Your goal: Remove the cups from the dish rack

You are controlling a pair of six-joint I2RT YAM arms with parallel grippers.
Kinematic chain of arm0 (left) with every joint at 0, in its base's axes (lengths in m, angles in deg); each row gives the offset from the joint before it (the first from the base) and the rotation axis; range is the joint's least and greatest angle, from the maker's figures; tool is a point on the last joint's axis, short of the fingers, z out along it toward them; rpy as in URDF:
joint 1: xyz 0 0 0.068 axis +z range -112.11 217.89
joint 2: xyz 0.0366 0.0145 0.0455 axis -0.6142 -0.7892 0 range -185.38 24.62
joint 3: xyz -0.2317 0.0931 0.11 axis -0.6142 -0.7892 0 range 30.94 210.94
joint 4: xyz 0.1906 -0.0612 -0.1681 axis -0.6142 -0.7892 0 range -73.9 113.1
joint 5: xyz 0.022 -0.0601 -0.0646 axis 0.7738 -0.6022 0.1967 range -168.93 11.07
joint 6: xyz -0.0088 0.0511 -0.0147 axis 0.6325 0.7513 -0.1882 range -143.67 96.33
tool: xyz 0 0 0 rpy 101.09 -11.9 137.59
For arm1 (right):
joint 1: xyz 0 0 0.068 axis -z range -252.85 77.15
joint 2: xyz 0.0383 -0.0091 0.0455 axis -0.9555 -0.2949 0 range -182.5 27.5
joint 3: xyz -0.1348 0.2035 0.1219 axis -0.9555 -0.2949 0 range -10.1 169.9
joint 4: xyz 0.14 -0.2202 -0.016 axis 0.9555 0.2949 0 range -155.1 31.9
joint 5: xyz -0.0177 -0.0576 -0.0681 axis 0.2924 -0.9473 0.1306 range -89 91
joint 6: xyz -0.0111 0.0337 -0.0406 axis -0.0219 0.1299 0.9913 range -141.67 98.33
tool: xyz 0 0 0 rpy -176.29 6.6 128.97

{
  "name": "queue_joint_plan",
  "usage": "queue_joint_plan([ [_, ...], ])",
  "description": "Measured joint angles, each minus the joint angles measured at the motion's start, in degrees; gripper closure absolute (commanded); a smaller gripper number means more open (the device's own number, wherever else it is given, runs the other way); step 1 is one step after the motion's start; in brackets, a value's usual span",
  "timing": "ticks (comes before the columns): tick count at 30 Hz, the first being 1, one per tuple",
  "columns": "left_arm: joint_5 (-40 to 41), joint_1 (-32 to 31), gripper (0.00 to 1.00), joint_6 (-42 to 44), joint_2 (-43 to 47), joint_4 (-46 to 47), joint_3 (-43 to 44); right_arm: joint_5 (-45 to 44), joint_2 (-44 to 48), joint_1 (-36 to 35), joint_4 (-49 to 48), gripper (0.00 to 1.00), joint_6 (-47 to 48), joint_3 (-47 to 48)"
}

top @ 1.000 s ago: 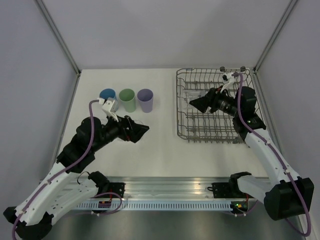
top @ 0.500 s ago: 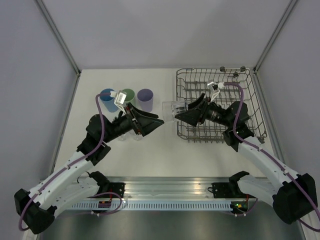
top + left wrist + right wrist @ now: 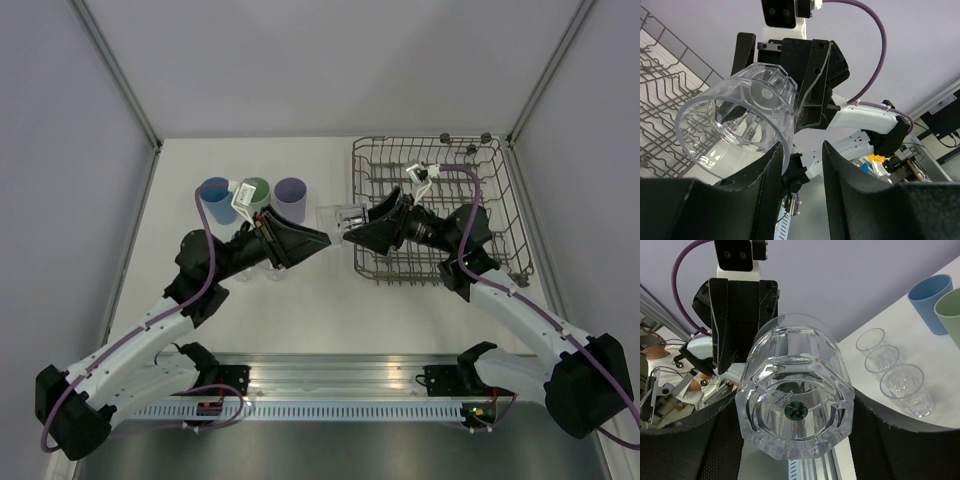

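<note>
Over the pale matte surface (image 3: 300, 310), just left of the grey wire dish rack (image 3: 480, 170), my right gripper (image 3: 352, 233) has its jaws clamped on a clear faceted glass (image 3: 338, 216) lying sideways in mid-air, the left gripper (image 3: 322, 238) with jaws parted beside its rim.

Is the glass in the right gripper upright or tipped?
Tipped: the clear glass lies sideways in the right gripper, base facing its wrist camera, mouth toward the left gripper.
</note>
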State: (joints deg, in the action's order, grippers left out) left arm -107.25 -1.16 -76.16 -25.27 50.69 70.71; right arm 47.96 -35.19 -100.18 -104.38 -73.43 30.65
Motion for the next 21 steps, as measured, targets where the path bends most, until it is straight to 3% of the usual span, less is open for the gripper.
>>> queue_joint_plan([
  [2,-0.35,-0.13,0.59,0.00,-0.31,-0.02,0.00,0.00,-0.09,-0.28,-0.24,0.53,-0.09,0.00],
  [7,-0.96,-0.70,0.98,-0.20,-1.95,-0.26,0.04,0.13,-0.11,-1.42,-0.55,0.53,-0.13,0.00],
  [9,-1.49,-0.74,0.98,0.74,-1.97,-0.70,0.46,0.15,-0.15,-1.33,-0.11,0.44,-0.83,0.00],
  [10,-1.73,-0.74,0.98,1.22,-1.90,-1.40,0.81,0.11,-0.09,-1.33,0.07,0.35,-0.72,0.00],
  [11,-1.73,-0.74,0.98,1.81,-1.79,-2.43,1.20,0.04,0.11,-1.36,0.66,0.03,-0.35,0.02],
  [16,2.67,-1.03,0.98,6.95,0.48,-15.67,4.57,-7.87,4.04,-1.90,18.56,0.02,12.79,2.71],
  [21,10.47,-1.11,0.98,15.61,0.04,-33.73,12.98,-24.06,11.69,-1.86,38.51,0.02,27.76,6.34],
])
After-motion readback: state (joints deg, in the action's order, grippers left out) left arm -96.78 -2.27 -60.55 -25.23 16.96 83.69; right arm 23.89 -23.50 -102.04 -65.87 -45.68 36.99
